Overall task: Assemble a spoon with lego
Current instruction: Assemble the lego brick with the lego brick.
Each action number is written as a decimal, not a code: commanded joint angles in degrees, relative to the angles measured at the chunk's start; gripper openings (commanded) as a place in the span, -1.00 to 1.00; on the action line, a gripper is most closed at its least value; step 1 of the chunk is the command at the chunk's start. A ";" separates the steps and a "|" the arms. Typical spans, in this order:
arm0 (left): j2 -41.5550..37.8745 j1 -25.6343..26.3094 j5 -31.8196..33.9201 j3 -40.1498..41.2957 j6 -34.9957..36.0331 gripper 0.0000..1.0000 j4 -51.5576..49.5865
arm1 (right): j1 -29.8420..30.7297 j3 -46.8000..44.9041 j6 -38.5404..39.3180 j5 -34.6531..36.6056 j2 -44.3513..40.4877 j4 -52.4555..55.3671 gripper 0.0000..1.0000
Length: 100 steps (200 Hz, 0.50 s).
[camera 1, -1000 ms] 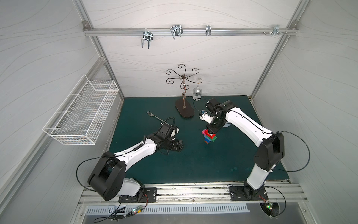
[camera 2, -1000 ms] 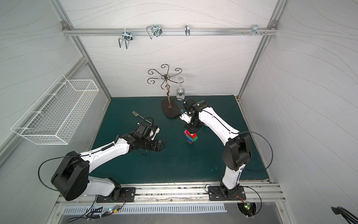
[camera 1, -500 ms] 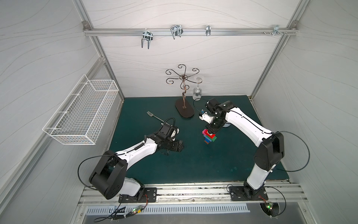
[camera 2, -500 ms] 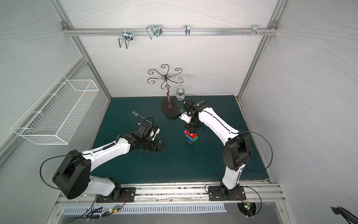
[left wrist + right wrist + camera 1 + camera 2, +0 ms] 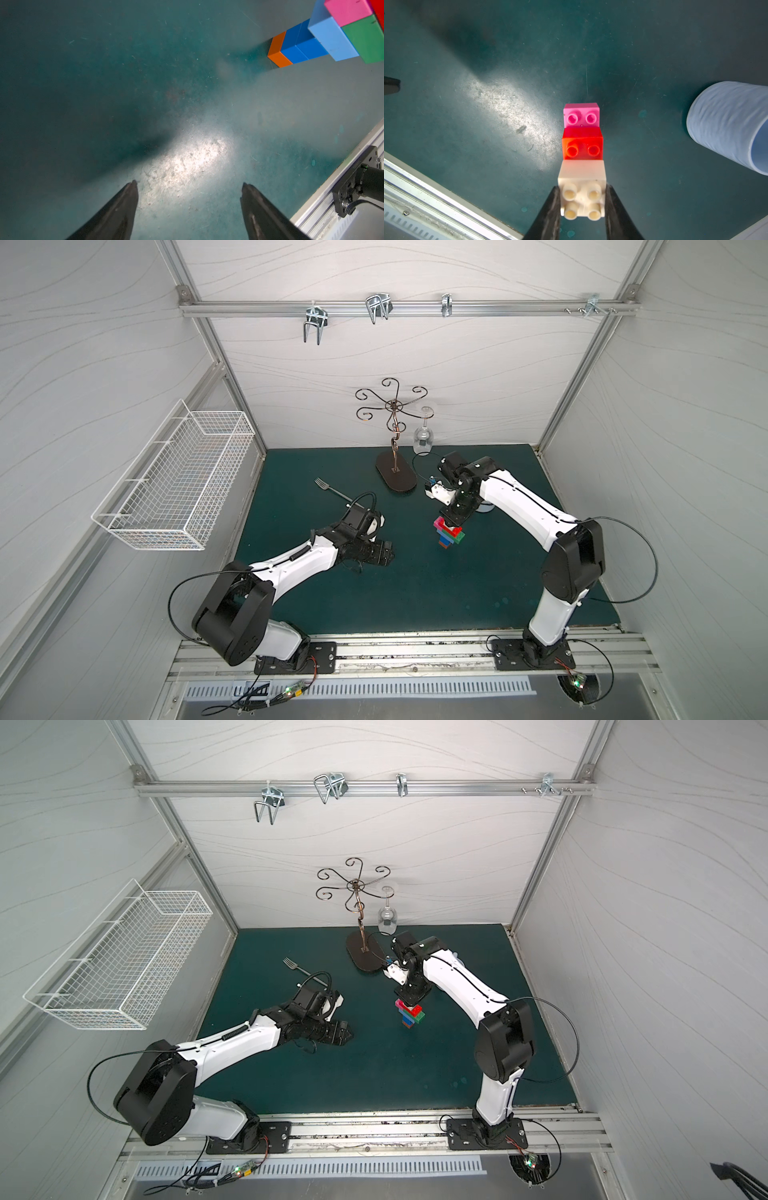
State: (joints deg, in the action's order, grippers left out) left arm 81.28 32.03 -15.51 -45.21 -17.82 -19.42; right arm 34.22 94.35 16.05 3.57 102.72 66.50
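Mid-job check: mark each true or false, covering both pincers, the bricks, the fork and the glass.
The right pincer is shut on the white brick. True.
The left pincer holds a brick. False: it is open and empty.
The fork lies on the mat. True.
The wine glass stands on the mat. False: it hangs upside down from the rack.
The orange brick is at the spoon's lower end. True.

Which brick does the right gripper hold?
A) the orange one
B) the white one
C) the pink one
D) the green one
B: in the right wrist view, the right gripper has its jaws pressed against both sides of the white brick.
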 commanded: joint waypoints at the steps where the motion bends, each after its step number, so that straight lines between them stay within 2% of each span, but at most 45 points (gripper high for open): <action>1: 0.90 0.23 -0.64 -2.34 0.06 0.66 1.32 | -0.04 -0.19 0.38 0.02 1.70 0.47 -0.53; 100: 0.64 0.23 -0.63 -2.18 0.06 0.65 1.08 | -0.21 -4.29 0.76 -1.92 5.52 1.09 -0.56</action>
State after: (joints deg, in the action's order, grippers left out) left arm 81.58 32.03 -15.51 -45.21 -17.82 -19.44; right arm 34.20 94.06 16.14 3.33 103.39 66.43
